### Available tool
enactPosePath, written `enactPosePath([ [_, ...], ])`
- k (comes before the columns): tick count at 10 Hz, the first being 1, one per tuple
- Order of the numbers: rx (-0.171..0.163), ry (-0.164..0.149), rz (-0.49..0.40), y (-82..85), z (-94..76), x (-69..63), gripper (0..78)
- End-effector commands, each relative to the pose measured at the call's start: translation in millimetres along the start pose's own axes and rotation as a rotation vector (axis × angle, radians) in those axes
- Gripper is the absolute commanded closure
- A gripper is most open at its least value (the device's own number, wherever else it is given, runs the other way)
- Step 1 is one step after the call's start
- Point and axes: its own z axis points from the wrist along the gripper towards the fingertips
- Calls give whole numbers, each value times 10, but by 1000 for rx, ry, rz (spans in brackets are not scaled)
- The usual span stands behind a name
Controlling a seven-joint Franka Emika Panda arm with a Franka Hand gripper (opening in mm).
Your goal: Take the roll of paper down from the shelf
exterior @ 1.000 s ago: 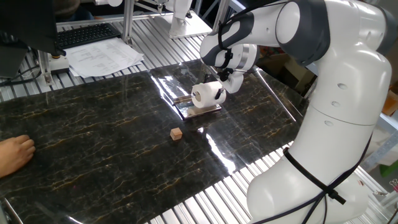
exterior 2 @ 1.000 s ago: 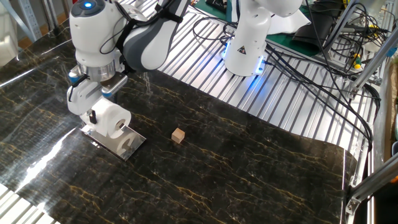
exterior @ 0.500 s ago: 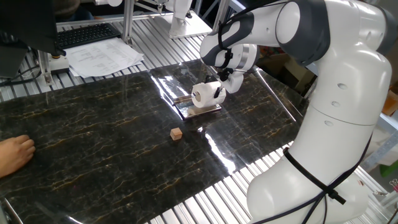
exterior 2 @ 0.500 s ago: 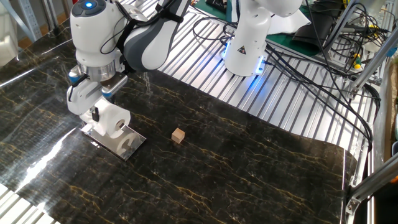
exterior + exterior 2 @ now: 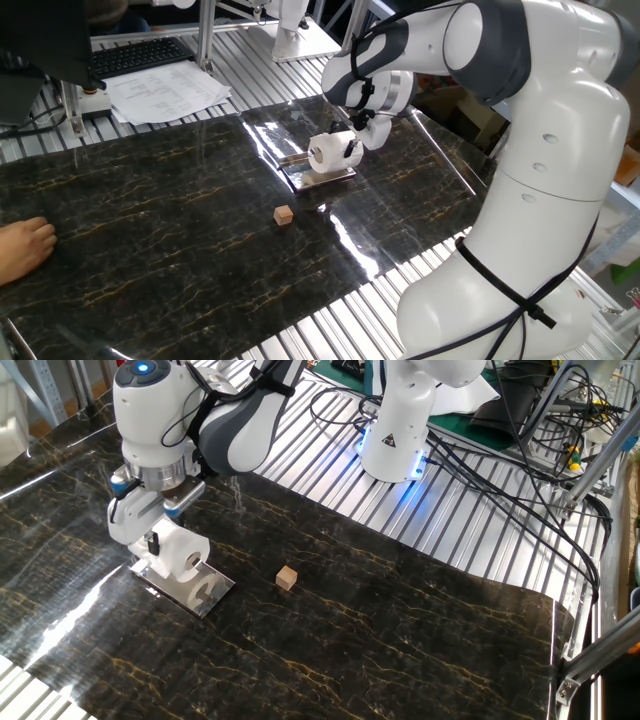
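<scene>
The white roll of paper (image 5: 328,153) lies on its side on the shelf (image 5: 322,178), a small shiny metal platform on the dark marble table. It also shows in the other fixed view (image 5: 184,554), on the shelf (image 5: 190,592). My gripper (image 5: 352,143) comes down from above at the roll's far end, and its fingers are closed on the roll. In the other fixed view the gripper (image 5: 152,538) sits at the roll's left end, and a black finger pad (image 5: 152,544) presses against the paper.
A small tan cube (image 5: 285,214) lies on the table in front of the shelf; it also shows in the other fixed view (image 5: 287,578). A person's hand (image 5: 22,246) rests at the table's left edge. Printed sheets (image 5: 165,92) and a keyboard (image 5: 140,55) lie behind the table. A second robot base (image 5: 398,422) and cables stand beyond it.
The gripper has just closed on the roll; nothing else has visibly moved.
</scene>
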Motion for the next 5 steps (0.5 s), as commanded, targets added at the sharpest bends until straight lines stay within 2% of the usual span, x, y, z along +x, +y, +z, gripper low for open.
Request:
enactPosePath([
  [1, 4, -4, 3, 1, -119, 70, 763],
  [5, 1, -6, 6, -20, -166, 155, 763],
])
